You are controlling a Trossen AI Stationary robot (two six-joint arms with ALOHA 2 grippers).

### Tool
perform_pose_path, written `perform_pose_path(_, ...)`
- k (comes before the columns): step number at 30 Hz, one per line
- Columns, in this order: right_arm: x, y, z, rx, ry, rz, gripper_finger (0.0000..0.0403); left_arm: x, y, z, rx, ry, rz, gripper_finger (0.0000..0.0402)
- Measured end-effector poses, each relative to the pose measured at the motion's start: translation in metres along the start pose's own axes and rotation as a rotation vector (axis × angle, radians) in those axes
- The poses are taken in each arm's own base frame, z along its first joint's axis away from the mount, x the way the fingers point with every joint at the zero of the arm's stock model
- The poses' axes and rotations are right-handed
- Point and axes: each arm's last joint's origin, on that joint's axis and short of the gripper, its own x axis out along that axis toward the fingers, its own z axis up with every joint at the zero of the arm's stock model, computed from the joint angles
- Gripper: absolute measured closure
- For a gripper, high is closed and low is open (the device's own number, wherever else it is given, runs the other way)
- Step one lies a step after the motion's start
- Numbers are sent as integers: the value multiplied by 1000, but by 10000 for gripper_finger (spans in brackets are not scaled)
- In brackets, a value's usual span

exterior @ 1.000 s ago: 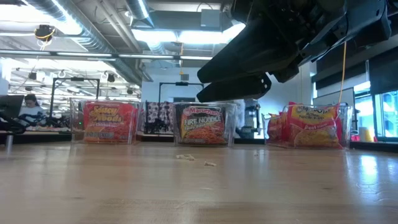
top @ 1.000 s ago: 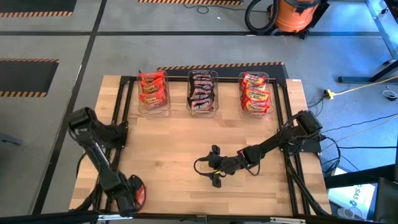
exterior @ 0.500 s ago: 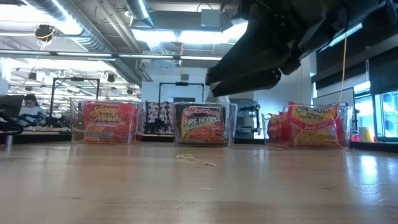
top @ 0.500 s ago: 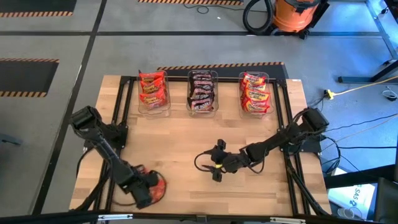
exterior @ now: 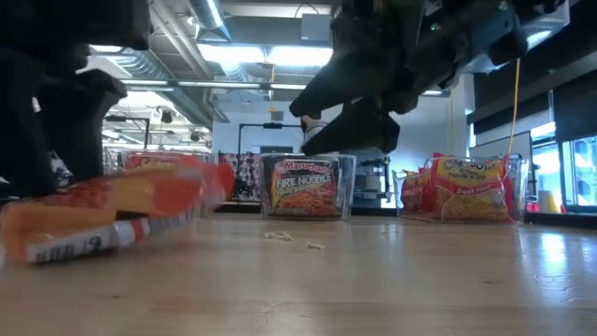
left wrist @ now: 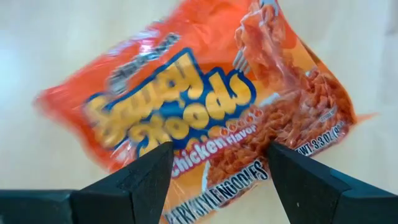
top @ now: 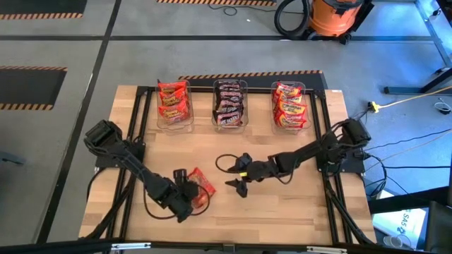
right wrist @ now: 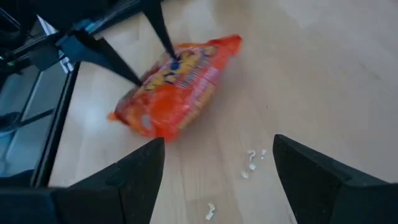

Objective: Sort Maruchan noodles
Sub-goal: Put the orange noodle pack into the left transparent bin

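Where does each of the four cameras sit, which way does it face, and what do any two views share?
High: overhead, straight down on the table; both arms show.
Low: table height, facing three bins; right gripper overhead.
Left wrist: on the left arm, facing the orange noodle packet beyond the left gripper jaws, which are part open.
Right wrist: past open jaws toward that packet.
Shared: all four show this packet.

Grey concrete floor (top: 63, 42) with striped hazard tape (top: 32, 68); orange shop vacuum (top: 332, 15); bright ceiling lights (exterior: 252, 51)
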Motion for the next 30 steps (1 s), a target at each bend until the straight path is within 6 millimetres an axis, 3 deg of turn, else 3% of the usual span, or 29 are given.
perform_pose_path(6, 16, -12, 3, 113, -46, 49, 126, -12, -6, 6, -34, -18, -4, 146)
perform_pose_path(16, 50, -40, -7, 305, -24, 90, 125, -11, -16, -17, -136, -52, 8, 146)
perform_pose_path(30, 104, -31, 5, 337, 95, 177, 104, 15, -19, -25, -155, -119, 52, 146)
